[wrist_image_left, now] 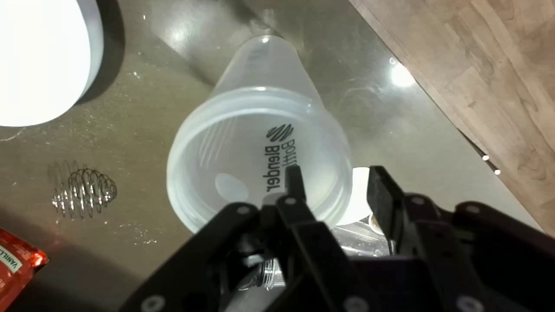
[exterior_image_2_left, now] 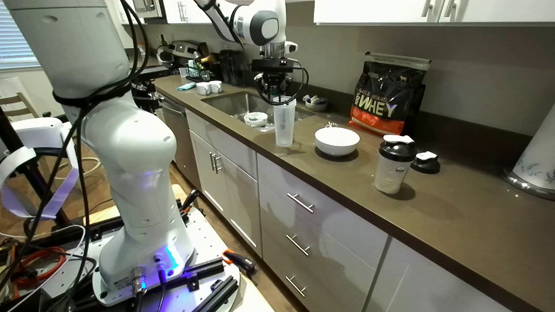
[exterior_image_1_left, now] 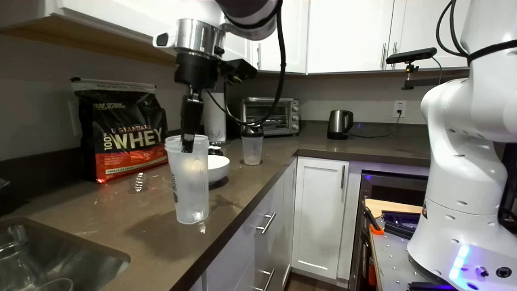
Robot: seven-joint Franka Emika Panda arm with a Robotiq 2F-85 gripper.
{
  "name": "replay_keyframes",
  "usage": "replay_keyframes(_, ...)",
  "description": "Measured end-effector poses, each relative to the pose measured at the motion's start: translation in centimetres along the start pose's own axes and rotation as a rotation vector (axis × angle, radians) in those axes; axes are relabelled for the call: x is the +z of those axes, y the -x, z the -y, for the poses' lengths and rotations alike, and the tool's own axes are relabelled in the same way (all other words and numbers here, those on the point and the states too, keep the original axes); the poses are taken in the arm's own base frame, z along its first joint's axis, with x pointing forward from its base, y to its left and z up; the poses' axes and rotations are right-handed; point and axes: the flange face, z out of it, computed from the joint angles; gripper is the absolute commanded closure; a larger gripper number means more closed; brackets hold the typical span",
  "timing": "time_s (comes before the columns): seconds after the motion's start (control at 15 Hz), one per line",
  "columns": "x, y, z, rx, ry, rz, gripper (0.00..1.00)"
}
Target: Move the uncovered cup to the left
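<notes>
One-walled pinch could tip the uncovered cup (exterior_image_1_left: 189,198)

In the wrist view the fingers (wrist_image_left: 385,197) are parted just right of centre, one over the cup's mouth, its mate outside the wall; whether either touches, I cannot tell. The cup stands upright on the counter (exterior_image_1_left: 101,208), left of centre in an exterior view. Closing on that single wall may let the plastic flex, swivel or slip; a push without lift could topple it. If left means toward the sink (exterior_image_1_left: 99,260) at that frame's lower left, overshooting could put the base over its edge.
</notes>
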Motion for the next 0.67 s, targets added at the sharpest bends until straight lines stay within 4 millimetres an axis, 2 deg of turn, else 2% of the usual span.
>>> replay_keyframes(0.27, -0.4, -0.2, -0.1, -0.001, 0.003, -0.006, 0.02)
replay_keyframes(0.67, -2.0, -0.5, -0.4, 0.001, 0.006, -0.008, 0.00)
